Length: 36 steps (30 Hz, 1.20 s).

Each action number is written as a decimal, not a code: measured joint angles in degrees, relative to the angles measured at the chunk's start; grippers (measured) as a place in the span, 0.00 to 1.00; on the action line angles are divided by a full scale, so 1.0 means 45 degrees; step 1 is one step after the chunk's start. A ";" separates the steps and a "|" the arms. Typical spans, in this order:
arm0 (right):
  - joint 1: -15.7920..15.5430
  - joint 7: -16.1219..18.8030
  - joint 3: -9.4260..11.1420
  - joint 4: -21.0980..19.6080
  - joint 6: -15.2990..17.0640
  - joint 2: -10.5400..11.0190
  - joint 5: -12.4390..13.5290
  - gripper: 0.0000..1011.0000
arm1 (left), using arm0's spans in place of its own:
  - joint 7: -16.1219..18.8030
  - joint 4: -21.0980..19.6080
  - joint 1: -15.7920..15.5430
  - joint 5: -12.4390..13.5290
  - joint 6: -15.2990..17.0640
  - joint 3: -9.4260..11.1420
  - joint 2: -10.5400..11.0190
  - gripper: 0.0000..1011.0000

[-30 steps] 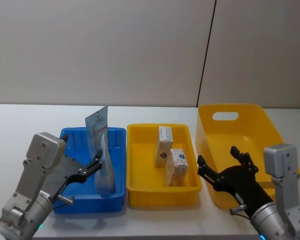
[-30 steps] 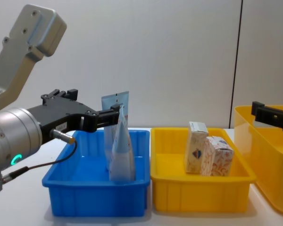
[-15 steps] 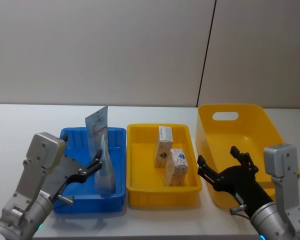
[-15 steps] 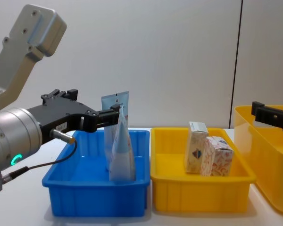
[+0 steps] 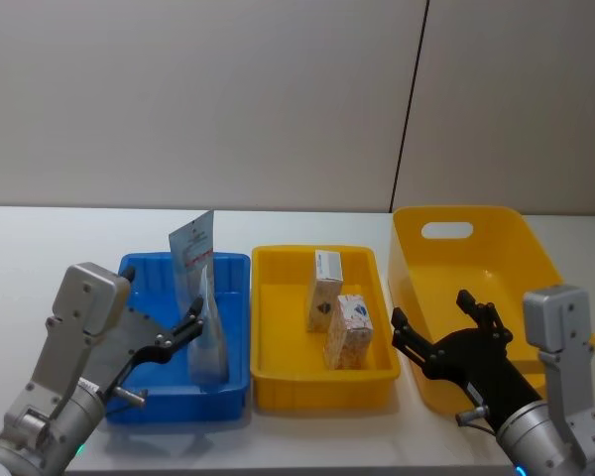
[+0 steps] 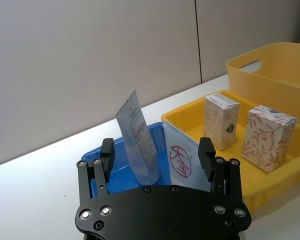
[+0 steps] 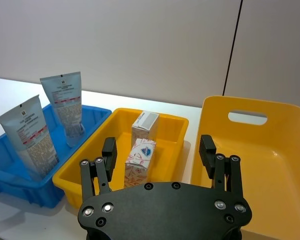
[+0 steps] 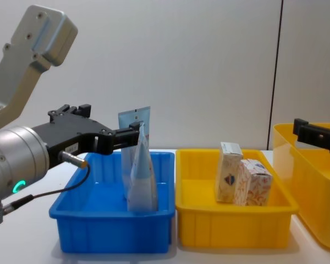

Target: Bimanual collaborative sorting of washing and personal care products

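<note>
White tabletop (image 5: 40,248); left hand (image 6: 157,147), right hand (image 7: 157,144) both splayed; tubes (image 7: 67,100) upright, crimps up.

Across the lower half of the head view stretches a white table (image 5: 40,238), with three containers lined up on it. Left of centre sits a blue tray (image 5: 147,273), shallow and rectangular. Right beside it, dead centre, is a yellow tray (image 5: 278,297) of much the same shape. Over on the right stands a deeper yellow bin (image 5: 496,258), a handle slot cut in its far wall. Behind it all, a plain grey wall (image 5: 228,99) fills the upper half, and a thin dark seam (image 5: 409,109) runs down it right of centre.
</note>
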 joint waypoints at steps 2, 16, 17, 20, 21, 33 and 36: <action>0.0000 -0.0001 0.0000 -0.0001 0.0001 0.0000 0.0000 0.99 | -0.0069 0.0000 0.0010 -0.0044 0.0000 -0.0009 -0.0001 0.99; 0.0001 0.0000 0.0000 0.0000 0.0001 0.0000 0.0000 0.99 | -0.1097 -0.0503 0.0767 -0.1327 0.0452 -0.0363 0.0207 0.99; 0.0001 0.0000 0.0000 0.0000 0.0000 0.0000 0.0000 0.99 | -0.1169 -0.0560 0.0834 -0.1398 0.0504 -0.0392 0.0235 0.99; 0.0001 0.0000 0.0000 0.0000 0.0000 0.0000 0.0000 0.99 | -0.1375 -0.0718 0.1032 -0.1667 0.0773 -0.0464 0.0312 0.99; 0.0001 0.0000 0.0001 -0.0001 0.0000 0.0000 0.0000 0.99 | -0.1416 -0.0736 0.1056 -0.1725 0.0840 -0.0474 0.0321 0.99; 0.0001 0.0000 0.0000 0.0000 0.0000 0.0001 0.0000 0.99 | -0.2145 -0.0186 0.0753 -0.2210 0.1671 -0.0428 0.0213 0.99; 0.0001 0.0000 0.0000 -0.0001 0.0000 0.0000 0.0000 0.99 | -0.2359 0.0200 0.0465 -0.2237 0.1768 -0.0356 0.0087 0.99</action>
